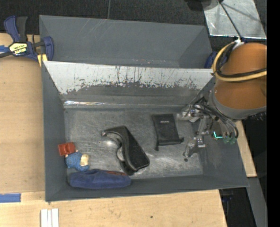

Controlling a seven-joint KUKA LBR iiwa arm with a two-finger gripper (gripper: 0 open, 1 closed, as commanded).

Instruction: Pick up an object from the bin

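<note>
thing nearest: the flat black pouch (166,129) lies on the bin (53,126) floor, right of centre and towards the back, just left of your hand (193,147) and apart from it.
step in hand: probably lining up on 1 thing; nothing is lifted yet.
doing it well: move left until you are centred over the pouch, close across its narrow side, and keep off the right wall as you go down. a flat thing may slide, so press squarely.
other things: a black curved tool (129,150) sits mid-floor; a red block (66,149), a small blue toy (77,161) and a blue cloth (100,179) lie at the front left.
arm pose: it reaches in over the right rim, its orange cover (241,79) above the wall, hand low over bare floor.
hand state: you cannot tell whether it is apart or together.
</note>
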